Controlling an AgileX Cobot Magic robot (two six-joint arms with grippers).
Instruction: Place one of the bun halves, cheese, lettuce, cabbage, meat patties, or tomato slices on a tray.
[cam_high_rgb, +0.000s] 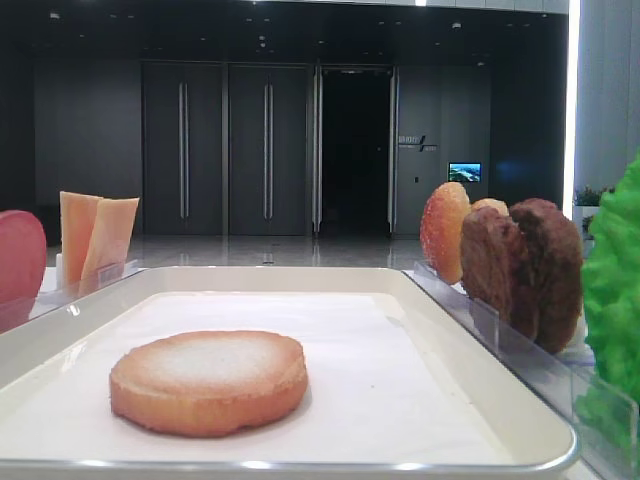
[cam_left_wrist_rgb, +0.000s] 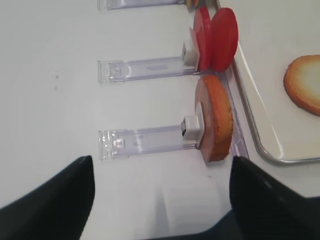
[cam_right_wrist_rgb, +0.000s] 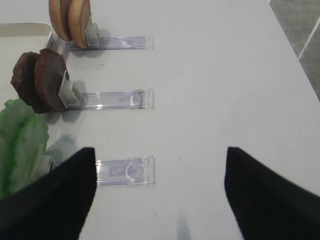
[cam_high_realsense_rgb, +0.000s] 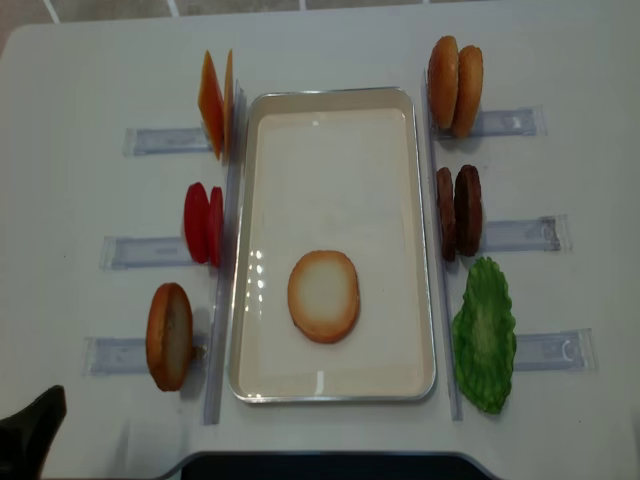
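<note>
1. Lying flat, pale face up, on the tray (cam_high_realsense_rgb: 412, 230), toward its near end: bun half (cam_high_realsense_rgb: 324, 295), touched by nothing.
2. Standing on edge in clear holders (cam_high_realsense_rgb: 143, 252) along both tray sides, likely for easy pinching: second bun half (cam_high_realsense_rgb: 169, 336), tomato slices (cam_high_realsense_rgb: 203, 223), cheese (cam_high_realsense_rgb: 214, 103), meat patties (cam_high_realsense_rgb: 459, 211), lettuce (cam_high_realsense_rgb: 485, 333).
3. Left hand (cam_left_wrist_rgb: 160, 200) spread wide, empty, low over the table (cam_high_realsense_rgb: 80, 80); right hand (cam_right_wrist_rgb: 160, 195) likewise apart, holding nothing.
4. Top view: full layout; wrist views alone: finger gaps.
</note>
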